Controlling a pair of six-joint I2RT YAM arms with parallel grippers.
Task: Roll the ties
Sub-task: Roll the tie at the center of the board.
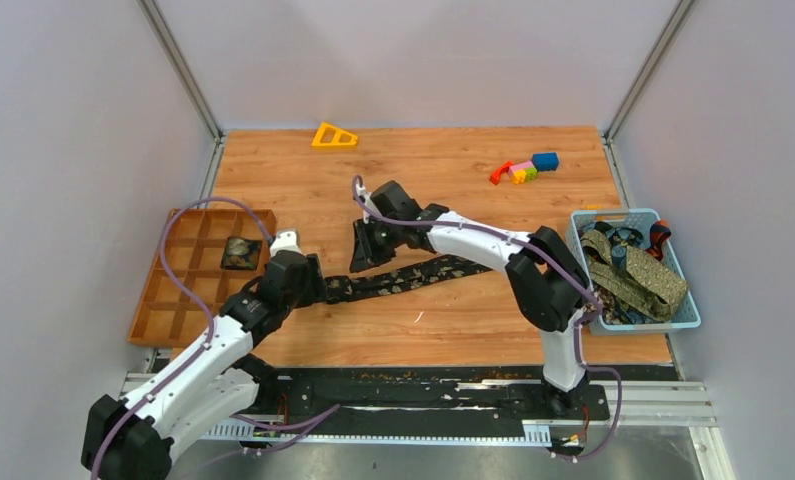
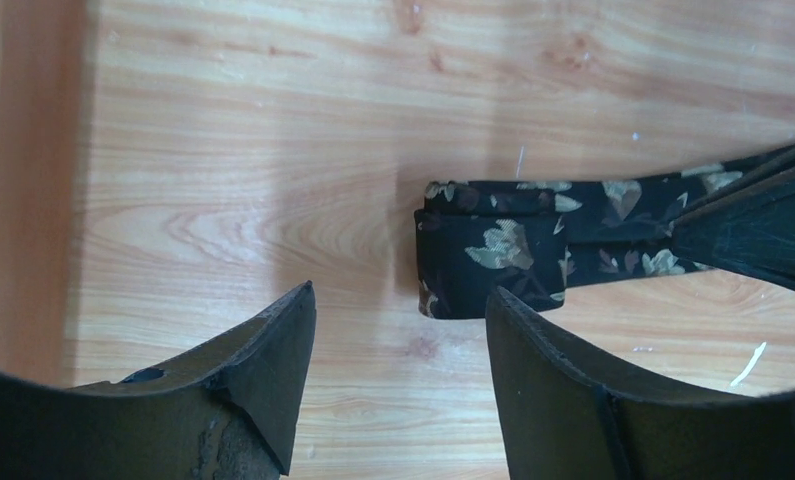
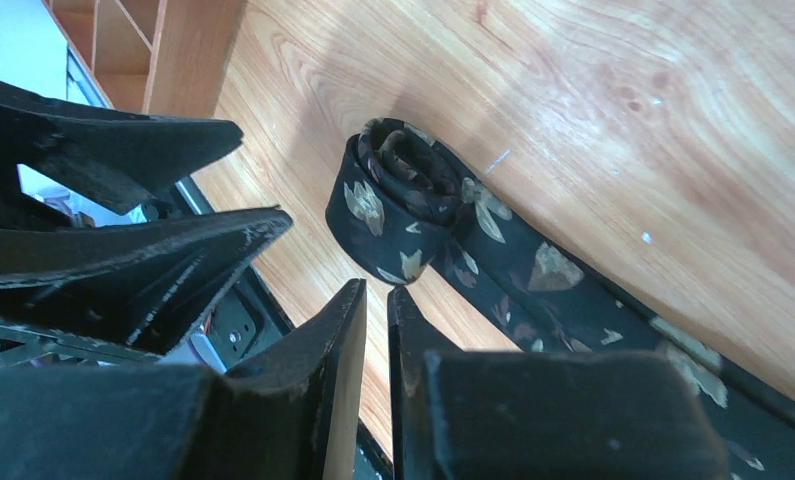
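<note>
A black tie (image 1: pixel 413 275) with pale leaf speckles lies across the table's middle. Its left end is rolled into a small coil (image 2: pixel 493 260), also seen in the right wrist view (image 3: pixel 398 205). My left gripper (image 2: pixel 401 290) is open and empty, just short of the coil, which sits ahead of the gap and towards the right finger. My right gripper (image 3: pixel 375 288) is shut with only a thin slit and holds nothing; it hovers well above the table near the coil. In the top view the left gripper (image 1: pixel 318 288) and the right gripper (image 1: pixel 365 258) are close together.
A wooden compartment tray (image 1: pixel 173 300) at the left holds one rolled tie (image 1: pixel 240 252). A blue basket (image 1: pixel 683 320) at the right holds several olive-tan and dark ties (image 1: pixel 638 270). A yellow triangle (image 1: pixel 334 136) and coloured blocks (image 1: pixel 525 168) lie at the back.
</note>
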